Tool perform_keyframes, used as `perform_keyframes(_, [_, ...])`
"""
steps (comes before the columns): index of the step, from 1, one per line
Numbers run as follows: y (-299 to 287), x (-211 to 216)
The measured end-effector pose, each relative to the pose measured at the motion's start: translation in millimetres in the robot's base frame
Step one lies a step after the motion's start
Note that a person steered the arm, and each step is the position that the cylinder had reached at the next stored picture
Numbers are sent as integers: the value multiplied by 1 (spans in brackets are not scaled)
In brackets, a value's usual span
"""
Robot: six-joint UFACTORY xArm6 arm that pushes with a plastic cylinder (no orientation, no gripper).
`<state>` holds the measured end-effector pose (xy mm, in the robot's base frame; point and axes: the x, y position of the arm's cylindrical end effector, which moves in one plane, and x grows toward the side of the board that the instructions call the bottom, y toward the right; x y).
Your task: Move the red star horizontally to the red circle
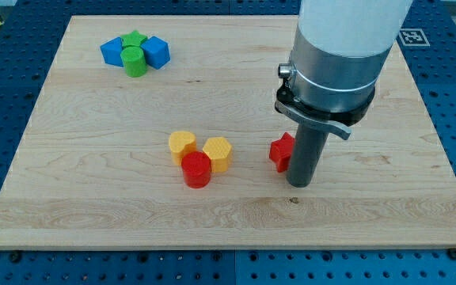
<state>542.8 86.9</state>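
The red star [280, 152] lies on the wooden board [93, 198], right of centre, partly hidden by my rod. My tip [301, 184] rests on the board just at the star's right side, touching or almost touching it. The red circle [196, 169], a short red cylinder, stands to the star's left at the view's lower middle, about a hundred pixels away. It touches a yellow block [182, 145] at its upper left and a yellow hexagonal block [218, 153] at its upper right.
A cluster sits at the view's top left: a blue block [115, 52], a green star [134, 38], a green cylinder [135, 62] and a blue block [157, 51]. The arm's wide grey and white body [339, 55] hangs over the board's upper right.
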Motion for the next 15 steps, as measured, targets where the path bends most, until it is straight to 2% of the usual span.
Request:
perform_keyframes(2, [-14, 0])
perform_keyframes(5, [-39, -22])
perform_keyframes(8, [-53, -67])
perform_keyframes(10, [-22, -92])
perform_keyframes(12, [46, -91])
perform_keyframes(14, [60, -42])
perform_keyframes(15, [48, -38])
